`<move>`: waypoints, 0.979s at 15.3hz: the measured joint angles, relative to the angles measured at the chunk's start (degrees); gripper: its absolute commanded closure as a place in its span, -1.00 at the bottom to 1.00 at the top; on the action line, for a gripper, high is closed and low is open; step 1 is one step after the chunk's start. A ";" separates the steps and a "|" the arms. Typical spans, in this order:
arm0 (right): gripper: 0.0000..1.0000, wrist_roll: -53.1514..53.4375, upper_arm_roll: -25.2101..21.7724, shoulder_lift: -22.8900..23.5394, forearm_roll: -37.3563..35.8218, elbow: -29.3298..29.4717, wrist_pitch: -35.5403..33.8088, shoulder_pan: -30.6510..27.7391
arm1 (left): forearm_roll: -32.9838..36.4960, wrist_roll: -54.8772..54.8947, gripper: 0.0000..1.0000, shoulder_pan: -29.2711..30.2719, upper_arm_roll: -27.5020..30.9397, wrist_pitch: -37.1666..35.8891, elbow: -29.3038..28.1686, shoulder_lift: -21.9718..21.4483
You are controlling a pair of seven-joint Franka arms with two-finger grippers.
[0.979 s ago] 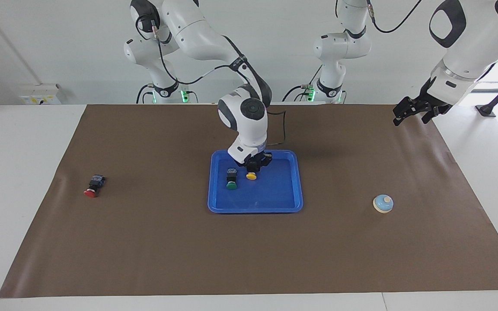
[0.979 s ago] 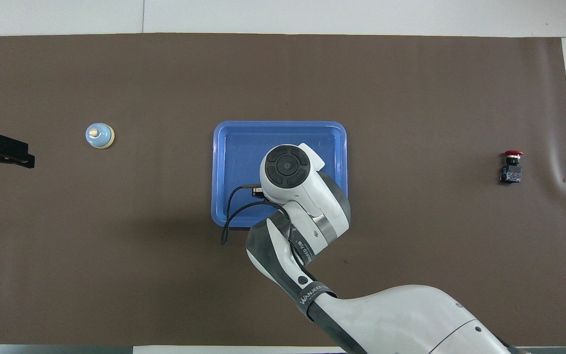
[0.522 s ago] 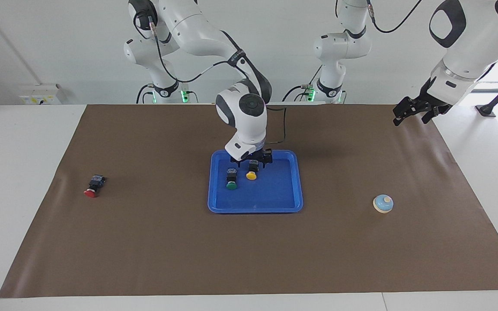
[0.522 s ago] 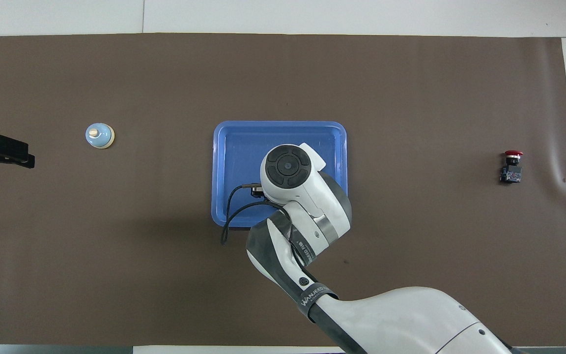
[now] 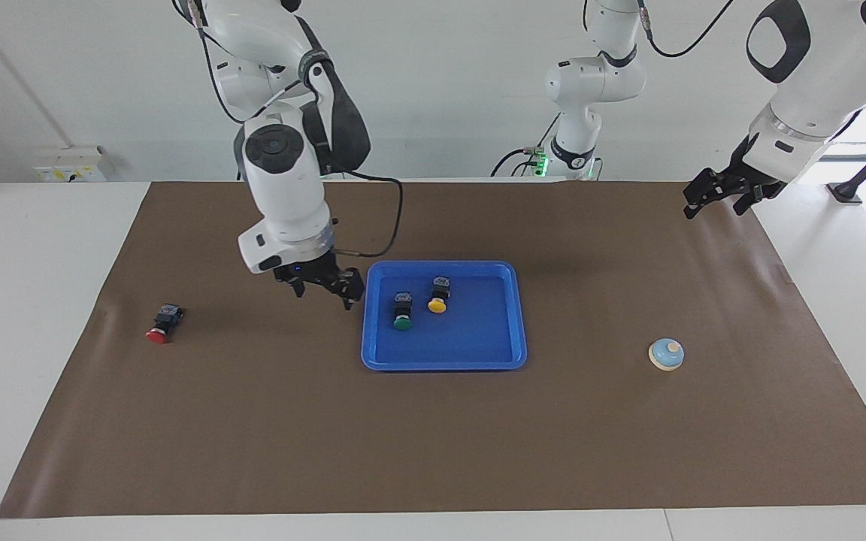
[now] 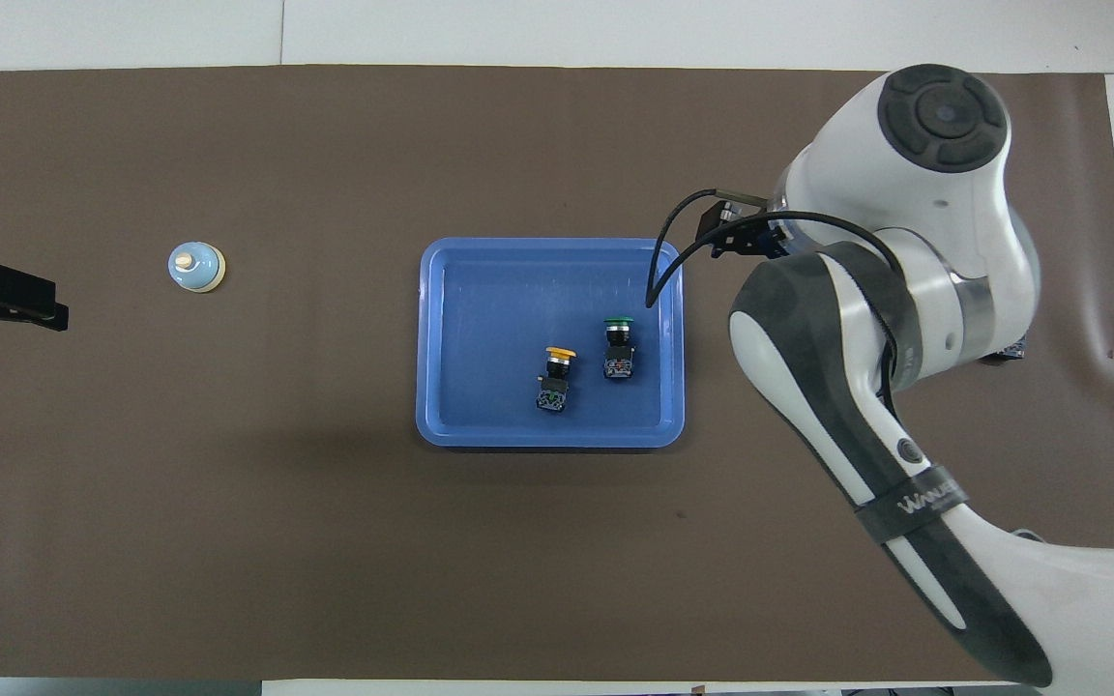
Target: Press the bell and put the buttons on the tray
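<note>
Now two buttons (image 5: 419,303) (green, yellow) — in tray (image 5: 478,353).

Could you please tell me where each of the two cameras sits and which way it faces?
Facing view: high across the table, facing the robots; both bases and arms show, right gripper open over the brown mat, left gripper waiting open.
Overhead view: above the robots' end, looking steeply down; the right arm and the left gripper's tip show.
Shared: shallow blue plastic tray, yellow-capped button, green-capped button, light-blue dome bell.
</note>
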 measured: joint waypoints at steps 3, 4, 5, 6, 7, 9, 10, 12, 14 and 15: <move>-1.00 -4.74 -0.05 -0.05 -1.48 -0.56 -0.25 -5.72 | 0.00 0.00 -1.00 0.00 0.00 0.00 0.00 0.00; -1.00 -7.87 -0.07 -0.05 -1.69 -0.96 -0.25 -8.22 | 0.00 0.00 -1.00 0.00 0.00 0.00 0.00 0.00; -1.00 -11.57 -0.10 -0.05 -1.76 -1.44 -0.25 -10.94 | 0.00 0.00 -1.00 0.00 0.00 0.00 0.00 0.00; -1.00 -15.63 -0.12 -0.07 -1.77 -2.07 -0.01 -13.99 | 0.00 0.00 -1.00 0.00 0.00 0.00 0.00 0.00; -1.00 -19.31 -0.14 -0.12 -1.77 -2.97 0.87 -16.96 | 0.00 0.00 -1.00 0.00 0.00 0.00 0.00 0.00; -1.00 -25.66 -0.15 -0.59 -1.77 -6.08 4.93 -22.21 | 0.00 0.00 -1.00 0.00 0.00 0.00 0.00 0.00; -1.00 -27.94 -0.15 -1.03 -1.77 -8.34 7.88 -24.16 | 0.00 0.00 -1.00 0.00 0.00 0.00 0.00 0.00; -1.00 -30.07 -0.11 -2.10 -1.77 -13.53 14.66 -26.69 | 0.00 0.00 -1.00 0.00 0.00 0.00 0.00 0.00; -1.00 -31.21 -0.10 -2.88 -1.77 -18.36 20.56 -28.33 | 0.00 0.00 -1.00 0.00 0.00 0.00 0.00 0.00; -1.00 -31.63 -0.08 -2.99 -1.77 -19.84 22.29 -28.88 | 0.00 0.00 -1.00 0.00 0.00 0.00 0.00 0.00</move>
